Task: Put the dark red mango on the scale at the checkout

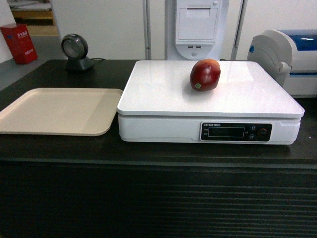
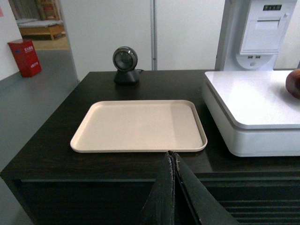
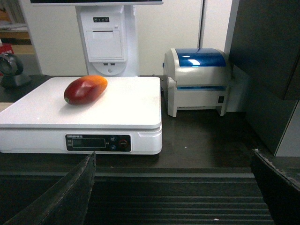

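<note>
Mango (image 1: 205,74) sits on the scale (image 1: 163,94) right now. It is the dark red mango, and it lies on the flat white top, toward the far side and a little right of the middle. Nothing holds it. In the right wrist view its long side runs left to right, with the orange-yellow end on the right and tipped a bit to the far side.

Your left tool (image 2: 172,161) is pinched tight, with its two fingers pressed together and nothing between them. It hangs at the near edge of the desk (image 1: 59,148), in front of the beige tray (image 1: 54,110). The mango is far off to its right, just peeking in at the edge of that view.

Your right tool (image 3: 173,187) is spread wide and holds nothing. It is low and near, in front of the ribbed front of the checkout. The mango lies far and to the left of it, well apart.

I think the job looks done, since the fruit rests on the scale by itself. If you had to touch it again, your right arm looks like the nearer one.
</note>
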You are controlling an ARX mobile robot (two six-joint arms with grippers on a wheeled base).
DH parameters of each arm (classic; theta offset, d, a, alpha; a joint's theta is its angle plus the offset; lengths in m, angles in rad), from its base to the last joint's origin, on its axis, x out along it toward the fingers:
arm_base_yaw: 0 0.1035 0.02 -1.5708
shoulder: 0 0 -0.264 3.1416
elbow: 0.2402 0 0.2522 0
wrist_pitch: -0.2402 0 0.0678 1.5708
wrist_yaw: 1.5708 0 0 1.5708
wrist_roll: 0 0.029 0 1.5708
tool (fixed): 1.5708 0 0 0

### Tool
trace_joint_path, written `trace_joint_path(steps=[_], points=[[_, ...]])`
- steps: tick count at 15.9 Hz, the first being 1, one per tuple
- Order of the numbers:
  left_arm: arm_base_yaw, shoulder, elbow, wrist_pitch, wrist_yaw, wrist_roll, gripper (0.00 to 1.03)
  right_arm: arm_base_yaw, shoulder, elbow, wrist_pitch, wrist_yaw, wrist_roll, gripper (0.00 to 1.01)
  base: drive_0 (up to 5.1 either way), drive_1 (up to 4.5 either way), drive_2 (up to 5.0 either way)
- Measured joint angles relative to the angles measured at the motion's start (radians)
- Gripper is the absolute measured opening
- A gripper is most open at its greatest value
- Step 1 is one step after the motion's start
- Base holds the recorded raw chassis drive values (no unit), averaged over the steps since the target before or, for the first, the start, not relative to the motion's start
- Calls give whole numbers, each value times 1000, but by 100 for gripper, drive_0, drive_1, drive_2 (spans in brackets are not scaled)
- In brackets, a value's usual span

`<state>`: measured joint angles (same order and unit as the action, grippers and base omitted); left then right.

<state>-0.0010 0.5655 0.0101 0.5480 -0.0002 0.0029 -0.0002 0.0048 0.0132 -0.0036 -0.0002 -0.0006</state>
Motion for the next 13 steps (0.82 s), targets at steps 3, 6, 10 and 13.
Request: trace_joint_path(steps=[3, 6, 10, 13], points=[[0, -123, 0, -108, 0, 0, 2, 0, 0, 0, 0, 0, 0, 98, 0, 0, 0], [0, -220, 0, -198, 0, 0, 2, 0, 0, 0, 0, 0, 0, 98, 0, 0, 0], [0, -315, 0, -294, 0, 0, 2, 0, 0, 0, 0, 0, 0, 98, 0, 0, 0], [0, -369, 0, -350, 0, 0, 2, 0, 0, 0, 0, 0, 0, 98, 0, 0, 0]])
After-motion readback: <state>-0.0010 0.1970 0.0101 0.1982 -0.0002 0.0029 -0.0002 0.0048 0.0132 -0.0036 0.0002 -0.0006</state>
